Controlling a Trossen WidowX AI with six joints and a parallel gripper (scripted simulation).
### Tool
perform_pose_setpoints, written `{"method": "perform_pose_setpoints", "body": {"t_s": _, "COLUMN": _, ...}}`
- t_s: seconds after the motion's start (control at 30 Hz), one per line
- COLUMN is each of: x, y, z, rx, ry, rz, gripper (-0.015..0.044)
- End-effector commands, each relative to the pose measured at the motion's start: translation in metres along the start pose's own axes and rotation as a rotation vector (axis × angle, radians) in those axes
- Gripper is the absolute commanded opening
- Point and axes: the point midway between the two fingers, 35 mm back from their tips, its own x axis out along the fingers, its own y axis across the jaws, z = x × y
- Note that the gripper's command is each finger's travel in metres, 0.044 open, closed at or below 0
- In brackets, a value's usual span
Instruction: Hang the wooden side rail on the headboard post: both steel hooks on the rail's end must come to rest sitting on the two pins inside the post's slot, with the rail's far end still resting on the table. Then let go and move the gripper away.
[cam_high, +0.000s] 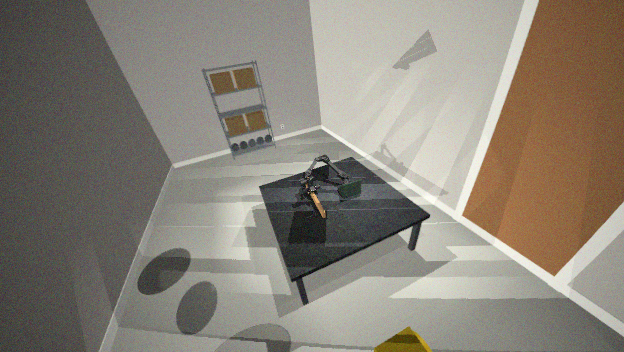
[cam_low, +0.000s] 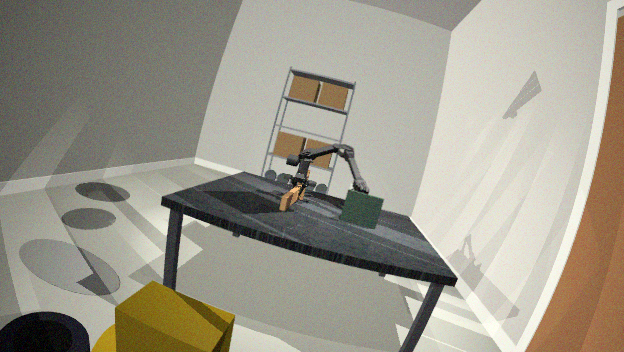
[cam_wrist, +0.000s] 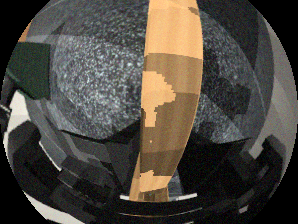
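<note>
Observer A: Gripper state, please.

Observer B: The gripper (cam_high: 312, 192) (cam_low: 300, 185) (cam_wrist: 157, 123) is closed on the wooden side rail (cam_high: 318, 205) (cam_low: 290, 197) (cam_wrist: 172, 75). In the wrist view the rail runs upright through the picture, passing between the dark fingers at the bottom.

Observer A: Position of the rail?

Observer B: Over the black table (cam_high: 370, 220) (cam_low: 325, 235) (cam_wrist: 95, 85), slanting out from beneath the gripper. In the exterior view its blunt end points toward the camera, low over the table top; contact there cannot be determined.

Observer A: Hooks and pins?

Observer B: Neither can be made out. A further bit of wood-coloured material shows behind the gripper in the exterior view; whether it belongs to the headboard post is unclear. Seating of the hooks: undetermined.

Observer A: Arm and surroundings?

Observer B: The arm (cam_high: 336, 167) (cam_low: 353, 167) bends in a high arch, one side dropping to the gripper, the other going down behind a dark green block (cam_high: 350, 189) (cam_low: 363, 209) (cam_wrist: 31, 70). The block is upright on the table, apart from the rail. A shelf rack (cam_high: 230, 66) (cam_low: 322, 77) holding brown boxes is against the wall beyond.
</note>
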Motion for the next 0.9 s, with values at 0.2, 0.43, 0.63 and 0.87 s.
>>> {"method": "perform_pose_setpoints", "body": {"t_s": 0.2, "x": 0.0011, "y": -0.0011, "z": -0.0014, "rx": 0.004, "ry": 0.011, "rz": -0.006, "gripper": 0.0}}
{"method": "perform_pose_setpoints", "body": {"t_s": 0.43, "x": 0.0023, "y": -0.0011, "z": -0.0015, "rx": 0.004, "ry": 0.011, "rz": -0.006, "gripper": 0.0}}
{"method": "perform_pose_setpoints", "body": {"t_s": 0.63, "x": 0.0033, "y": -0.0011, "z": -0.0015, "rx": 0.004, "ry": 0.011, "rz": -0.006, "gripper": 0.0}}
{"method": "perform_pose_setpoints", "body": {"t_s": 0.87, "x": 0.0044, "y": -0.0011, "z": -0.0015, "rx": 0.004, "ry": 0.011, "rz": -0.006, "gripper": 0.0}}
